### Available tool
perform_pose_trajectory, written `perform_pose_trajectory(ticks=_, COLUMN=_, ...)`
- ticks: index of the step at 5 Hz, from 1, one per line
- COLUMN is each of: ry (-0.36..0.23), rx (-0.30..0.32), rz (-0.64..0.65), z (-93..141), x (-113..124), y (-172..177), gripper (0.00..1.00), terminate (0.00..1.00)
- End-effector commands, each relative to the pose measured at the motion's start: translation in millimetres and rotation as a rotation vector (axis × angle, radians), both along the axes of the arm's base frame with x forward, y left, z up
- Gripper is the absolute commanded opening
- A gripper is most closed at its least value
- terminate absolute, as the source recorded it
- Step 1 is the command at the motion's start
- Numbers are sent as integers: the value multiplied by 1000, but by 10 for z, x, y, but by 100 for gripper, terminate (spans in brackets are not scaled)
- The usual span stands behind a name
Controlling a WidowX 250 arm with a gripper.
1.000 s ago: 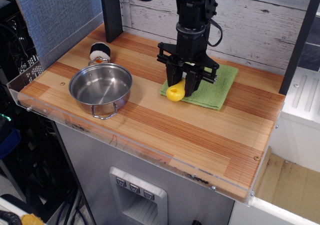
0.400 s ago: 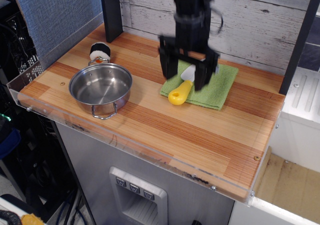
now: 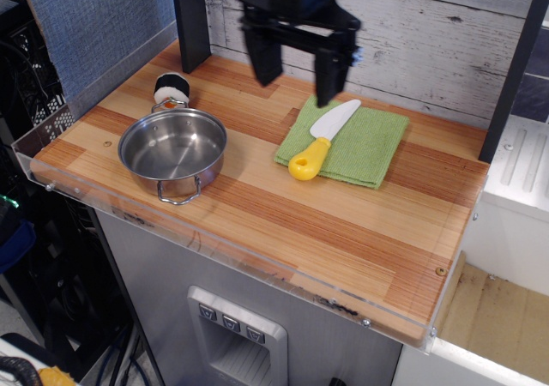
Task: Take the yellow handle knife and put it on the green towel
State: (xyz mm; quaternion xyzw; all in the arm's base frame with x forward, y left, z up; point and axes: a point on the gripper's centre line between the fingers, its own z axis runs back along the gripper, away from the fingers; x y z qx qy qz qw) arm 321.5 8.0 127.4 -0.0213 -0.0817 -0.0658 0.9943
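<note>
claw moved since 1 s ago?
Yes. The claw has risen and drifted left, toward the back wall, away from the green towel. It was down over the yellow handle knife; now it hangs open, with the knife left lying on the towel.

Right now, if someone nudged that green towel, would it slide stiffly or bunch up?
The green towel looks like thin, folded woven cloth, so it would probably bunch up. The yellow handle knife lying on it would likely ride along.

whitewashed plank wall (image 3: 446, 26), wooden counter (image 3: 283, 223)
</note>
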Motion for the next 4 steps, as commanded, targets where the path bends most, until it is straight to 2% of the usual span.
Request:
perform_pose_trajectory(ticks=1, ry=-63, rx=42, rz=49, z=127, x=-126, y=84, gripper=100, terminate=0)
perform_pose_trajectory(ticks=2, ry=-35, rx=51, rz=31, z=87, x=-101, y=107, gripper=100, terminate=0)
perform_pose_trajectory(ticks=3, ry=-35, rx=51, rz=31, z=87, x=-101, y=107, gripper=100, terminate=0)
perform_pose_trajectory(ticks=4, ry=-35, rx=51, rz=31, z=87, x=-101, y=107, gripper=100, terminate=100)
